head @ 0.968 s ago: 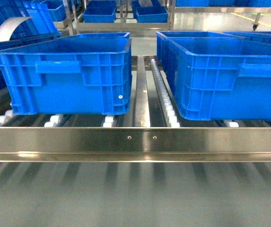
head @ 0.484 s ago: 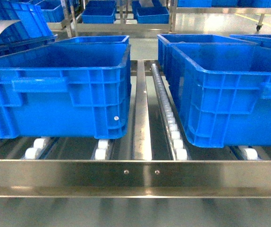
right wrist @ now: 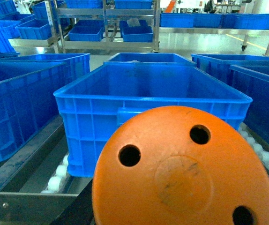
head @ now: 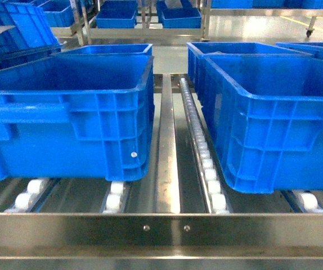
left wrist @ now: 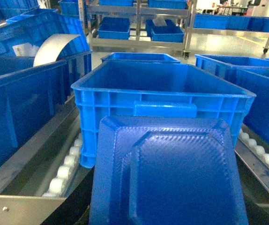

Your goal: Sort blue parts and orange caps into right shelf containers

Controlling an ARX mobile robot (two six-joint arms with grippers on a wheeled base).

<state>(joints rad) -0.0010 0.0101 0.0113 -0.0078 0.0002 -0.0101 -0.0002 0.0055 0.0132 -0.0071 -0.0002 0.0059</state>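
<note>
No writing is readable on the large bright-blue ribbed plastic crates (head: 66, 112) on the steel roller shelf (head: 167, 169). A blue moulded plastic part (left wrist: 167, 173) fills the left wrist view before one crate, and a round orange three-holed cap (right wrist: 183, 168) the right. Neither pincer shows, so their opening cannot be told.

A steel front rail (head: 161, 228) with two small screws (head: 146, 228) runs crosswise just ahead of both pincers. Beyond it, a line of white rollers (head: 201, 152) and a flat steel strip (head: 167, 157) lead away. A curved pale sheet (left wrist: 55, 47) stands ahead-left of the left pincer. A steel rack (right wrist: 106, 44) stands far ahead of the right pincer.
</note>
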